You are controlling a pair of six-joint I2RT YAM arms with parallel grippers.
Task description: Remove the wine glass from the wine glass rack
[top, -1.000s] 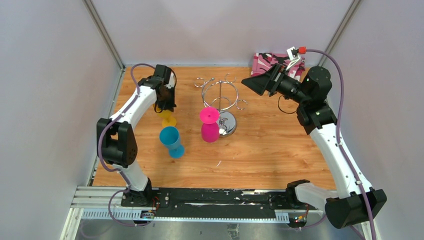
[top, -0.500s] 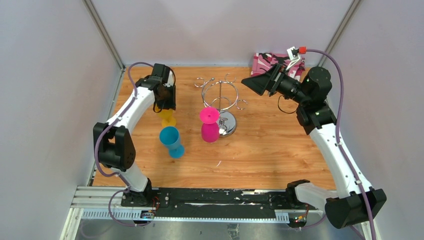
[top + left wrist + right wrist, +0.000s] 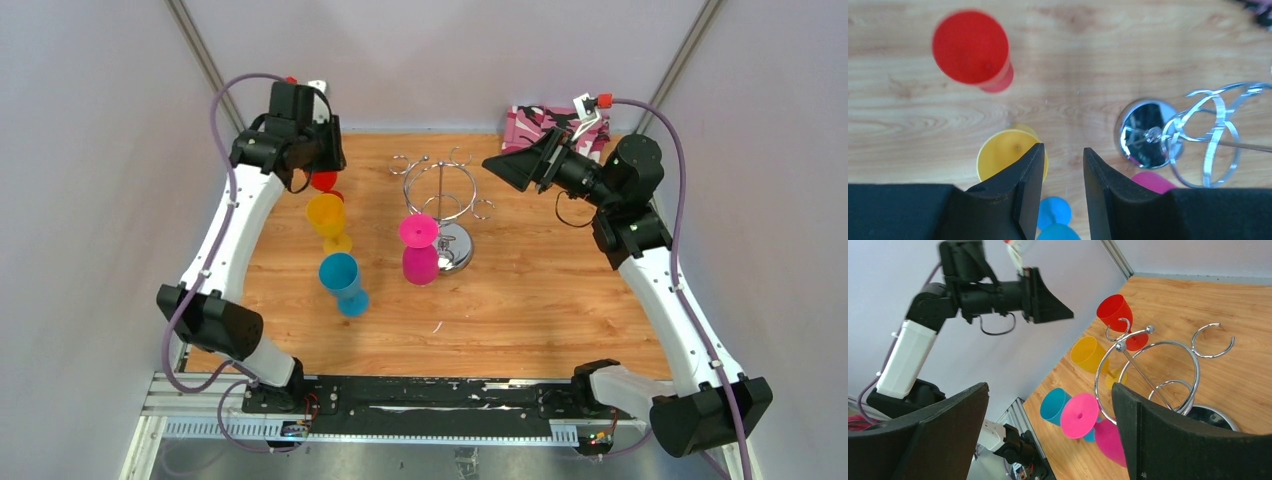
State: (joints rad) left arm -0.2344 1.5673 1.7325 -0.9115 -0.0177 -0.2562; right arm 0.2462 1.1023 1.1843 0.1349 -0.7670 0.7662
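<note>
The chrome wine glass rack point(image 3: 440, 192) stands mid-table on its disc base point(image 3: 457, 246). A pink wine glass point(image 3: 419, 248) hangs upside down from its near-left hook, foot up; it also shows in the right wrist view point(image 3: 1080, 415). My left gripper point(image 3: 312, 158) is open and empty, raised at the back left above the red glass point(image 3: 322, 181). In the left wrist view the left gripper point(image 3: 1063, 147) looks down on the yellow glass point(image 3: 1000, 157) and the rack point(image 3: 1208, 130). My right gripper point(image 3: 512, 166) is wide open and empty, right of the rack, facing it point(image 3: 1148, 375).
A red glass point(image 3: 970, 47), a yellow glass point(image 3: 327, 215) and a blue glass point(image 3: 343, 280) stand upright left of the rack. A pink patterned cloth point(image 3: 545, 125) lies at the back right corner. Grey walls close in the table on three sides.
My left arm has lifted away from the yellow glass, uncovering the red glass. The right arm, rack and pink glass have not moved.
</note>
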